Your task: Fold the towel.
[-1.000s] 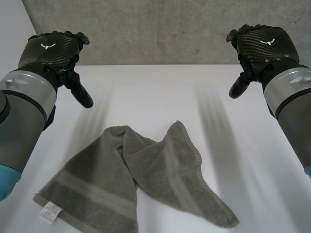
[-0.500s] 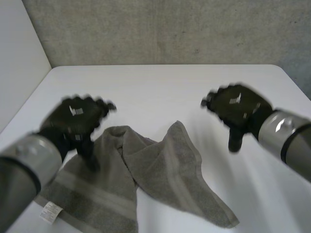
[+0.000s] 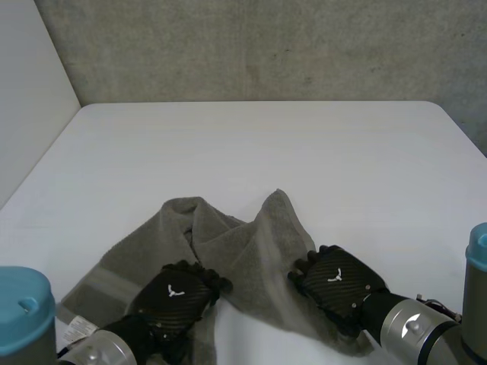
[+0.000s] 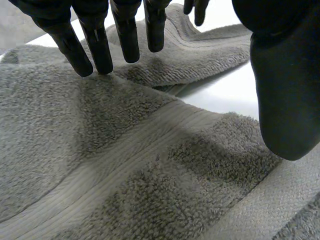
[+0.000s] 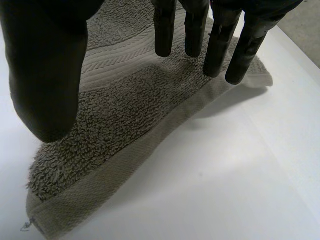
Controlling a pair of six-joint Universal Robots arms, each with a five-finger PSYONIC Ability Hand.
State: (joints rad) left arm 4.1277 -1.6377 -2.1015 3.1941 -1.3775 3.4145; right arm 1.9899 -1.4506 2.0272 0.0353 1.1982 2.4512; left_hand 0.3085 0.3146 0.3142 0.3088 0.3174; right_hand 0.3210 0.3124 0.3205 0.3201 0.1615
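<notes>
Though bunched into two humps at its middle, lies low on the white table [image 3: 259, 144], close to the robot: grey towel [image 3: 251, 251]. At its left corner, a white label [image 3: 78, 330]. Over the left half, left hand [image 3: 173, 295], palm down above the cloth. From its wrist: fingers [image 4: 127, 35] straight and spread, tips just at the pile, thumb [image 4: 285, 75] held well apart over the woven band [image 4: 125, 160]; wide, gripping nothing. Over the right half, right hand [image 3: 338, 280], palm down near the towel's right edge. From its wrist: fingers [image 5: 192, 30] straight above the hem [image 5: 150, 140], thumb [image 5: 47, 65] wide apart near a corner, nothing pinched.
</notes>
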